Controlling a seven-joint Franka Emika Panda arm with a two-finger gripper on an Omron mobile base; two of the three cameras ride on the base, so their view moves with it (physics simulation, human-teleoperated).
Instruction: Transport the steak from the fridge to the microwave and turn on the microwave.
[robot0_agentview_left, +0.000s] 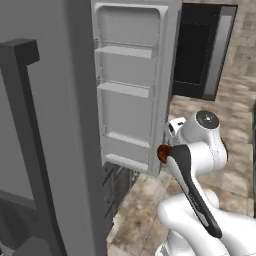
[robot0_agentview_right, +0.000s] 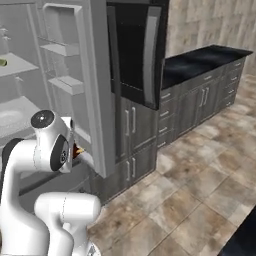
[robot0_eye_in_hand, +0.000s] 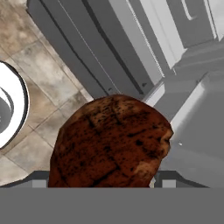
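The steak (robot0_eye_in_hand: 109, 142) is out of the fridge (robot0_agentview_left: 132, 85) and sits between the two tips of the claw (robot0_eye_in_hand: 100, 181), whose jaws stand wide around the meat and grip it. In the left base view it shows as a reddish lump at the wrist, near the open fridge door's lower edge. The microwave (robot0_agentview_left: 202, 50) stands at about one o'clock, door ajar. Fetching looks done; carrying, placing, shutting and starting remain.

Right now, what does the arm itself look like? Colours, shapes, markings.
Glossy white rounded arm with bulbous links; a black stripe runs along the upper link. Joint caps are round dark grey discs with a pale centre dot, one atop the wrist, another on its side in the right base view. The pincer shows two small grey finger tips.
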